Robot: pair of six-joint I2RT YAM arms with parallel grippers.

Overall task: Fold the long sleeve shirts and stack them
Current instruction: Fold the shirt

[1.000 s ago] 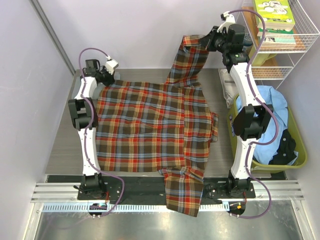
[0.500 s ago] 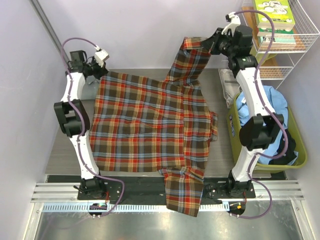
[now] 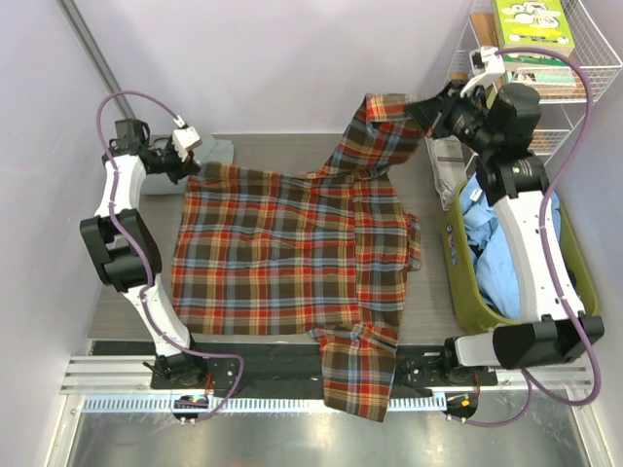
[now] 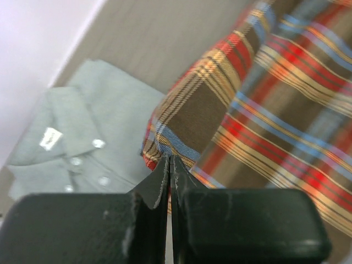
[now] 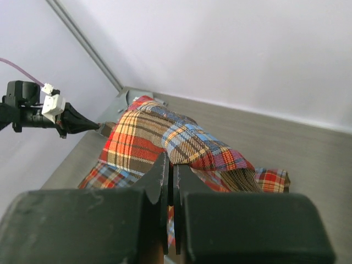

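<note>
Now, left end effector point(image 4: 169, 165) and right end effector point(image 5: 169, 168) each pinch plaid shirt point(image 3: 292, 243); I'd pull evenly, laying it clear of grey shirt point(image 4: 110, 104).

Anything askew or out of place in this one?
Yes. One sleeve of the plaid shirt hangs off the near edge of the table instead of lying flat. The other sleeve is held up by the right gripper, and the left gripper pinches the shirt's far left corner.
</note>
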